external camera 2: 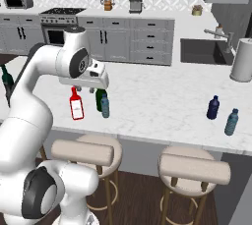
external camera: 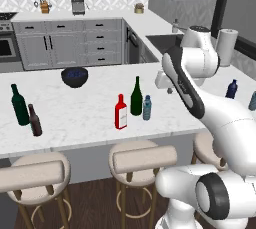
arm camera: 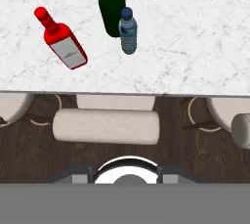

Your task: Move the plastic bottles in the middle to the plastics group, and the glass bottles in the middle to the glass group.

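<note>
Three bottles standing upright in a tight cluster mid-counter, near the front edge of the white marble counter (external camera: 90, 108): flat-sided red bottle (external camera: 120, 112) with white label, tall green wine bottle (external camera: 136, 97) just beside it, small pale blue plastic bottle (external camera: 147, 108) with blue cap close against the green one's front side. Bare marble all around the cluster. Far left along the counter, well apart: dark teal-green wine bottle (external camera: 19, 105) and slim brown bottle (external camera: 34, 120), near each other. Far right, near that end's front edge: small navy bottle (external camera 2: 212, 107) and pale teal bottle (external camera 2: 231, 122). Dark bowl (external camera: 74, 76) set back behind the middle. Gripper (external camera 2: 91, 90) hovering above the counter over the cluster, holding nothing; cannot tell how far apart the fingers stand. Padded stools (arm camera: 106, 126) tucked below the front edge.
</note>
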Tool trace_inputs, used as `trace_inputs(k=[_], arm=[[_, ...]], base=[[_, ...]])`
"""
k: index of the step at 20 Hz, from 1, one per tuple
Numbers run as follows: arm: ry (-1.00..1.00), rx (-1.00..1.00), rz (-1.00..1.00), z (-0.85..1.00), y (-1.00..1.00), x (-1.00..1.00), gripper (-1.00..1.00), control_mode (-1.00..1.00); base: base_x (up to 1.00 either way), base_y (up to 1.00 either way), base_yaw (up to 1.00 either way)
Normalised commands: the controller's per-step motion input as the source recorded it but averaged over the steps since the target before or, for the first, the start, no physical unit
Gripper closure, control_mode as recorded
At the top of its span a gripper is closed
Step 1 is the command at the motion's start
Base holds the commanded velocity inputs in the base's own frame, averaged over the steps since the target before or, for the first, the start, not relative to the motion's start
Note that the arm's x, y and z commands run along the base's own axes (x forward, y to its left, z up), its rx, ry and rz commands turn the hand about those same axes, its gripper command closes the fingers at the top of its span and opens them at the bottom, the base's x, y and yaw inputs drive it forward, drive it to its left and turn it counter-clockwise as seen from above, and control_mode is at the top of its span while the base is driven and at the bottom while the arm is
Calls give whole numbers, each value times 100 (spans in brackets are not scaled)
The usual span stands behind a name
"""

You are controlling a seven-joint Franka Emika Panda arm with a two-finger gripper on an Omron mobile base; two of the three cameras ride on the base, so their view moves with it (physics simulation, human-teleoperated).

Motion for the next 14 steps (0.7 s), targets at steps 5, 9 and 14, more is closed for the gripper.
trace_inputs(k=[5, 9, 14], arm=[[1, -2, 5, -9, 8, -22, -100, -100], [0, -11, 12, -13, 84, -21, -100, -100], [0, -3, 5, -4, 75, 31, -100, -100]], base=[[0, 0, 0], [0, 0, 0], [0, 0, 0]])
